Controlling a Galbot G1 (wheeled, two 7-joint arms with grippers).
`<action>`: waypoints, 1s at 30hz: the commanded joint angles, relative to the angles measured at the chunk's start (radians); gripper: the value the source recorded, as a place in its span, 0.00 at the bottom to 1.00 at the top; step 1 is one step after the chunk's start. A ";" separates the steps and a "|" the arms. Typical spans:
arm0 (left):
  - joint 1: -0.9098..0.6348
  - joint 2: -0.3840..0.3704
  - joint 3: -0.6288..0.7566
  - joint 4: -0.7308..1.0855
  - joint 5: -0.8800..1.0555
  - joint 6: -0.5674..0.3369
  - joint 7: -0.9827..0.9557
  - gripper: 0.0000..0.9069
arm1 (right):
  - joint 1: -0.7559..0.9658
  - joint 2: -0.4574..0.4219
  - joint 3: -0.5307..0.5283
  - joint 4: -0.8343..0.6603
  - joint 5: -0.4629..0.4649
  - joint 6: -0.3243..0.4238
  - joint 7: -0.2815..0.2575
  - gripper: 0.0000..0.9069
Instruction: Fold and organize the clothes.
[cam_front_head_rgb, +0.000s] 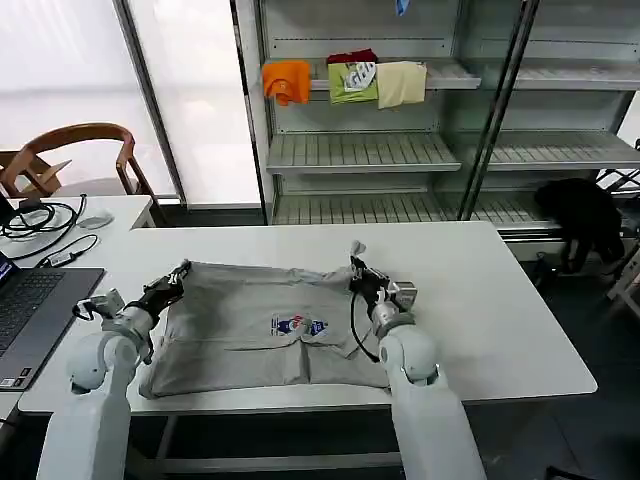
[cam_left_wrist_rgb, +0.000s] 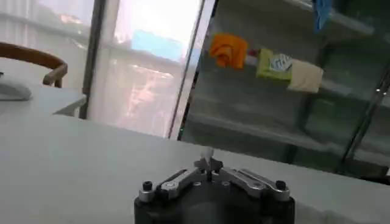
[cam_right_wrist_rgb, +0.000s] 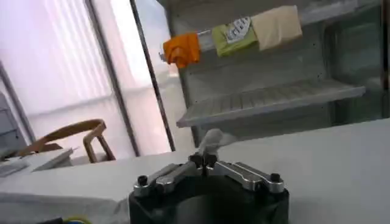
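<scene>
A light grey shirt (cam_front_head_rgb: 255, 330) with a small multicolour chest print (cam_front_head_rgb: 298, 325) is partly lifted, its far edge held above the white table (cam_front_head_rgb: 480, 300). My left gripper (cam_front_head_rgb: 182, 270) is shut on the shirt's far left corner. My right gripper (cam_front_head_rgb: 356, 267) is shut on the far right corner, where a tuft of grey fabric (cam_front_head_rgb: 357, 247) sticks up. The left wrist view has the left gripper (cam_left_wrist_rgb: 208, 165) pinching a small bit of cloth. The right gripper (cam_right_wrist_rgb: 203, 161) holds a fold of shirt fabric (cam_right_wrist_rgb: 213, 139) in the right wrist view.
A laptop (cam_front_head_rgb: 30, 310), cables (cam_front_head_rgb: 45, 215) and a mouse (cam_front_head_rgb: 95, 220) sit on the side desk to my left. Behind the table stands a shelf rack (cam_front_head_rgb: 400, 150) with small orange (cam_front_head_rgb: 287, 80), green (cam_front_head_rgb: 353, 80) and cream (cam_front_head_rgb: 401, 83) folded garments. A black heap of cloth (cam_front_head_rgb: 580, 215) lies at the right.
</scene>
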 joint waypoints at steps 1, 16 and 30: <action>0.136 0.014 -0.050 -0.082 -0.095 -0.024 0.025 0.00 | -0.200 -0.092 0.047 0.224 0.056 -0.035 0.002 0.00; 0.257 0.040 -0.088 -0.114 -0.084 -0.036 0.125 0.01 | -0.323 -0.148 0.083 0.318 0.075 -0.047 -0.044 0.00; 0.335 0.030 -0.098 -0.137 0.121 -0.068 0.122 1.00 | -0.414 -0.157 0.081 0.295 -0.056 -0.035 -0.018 1.00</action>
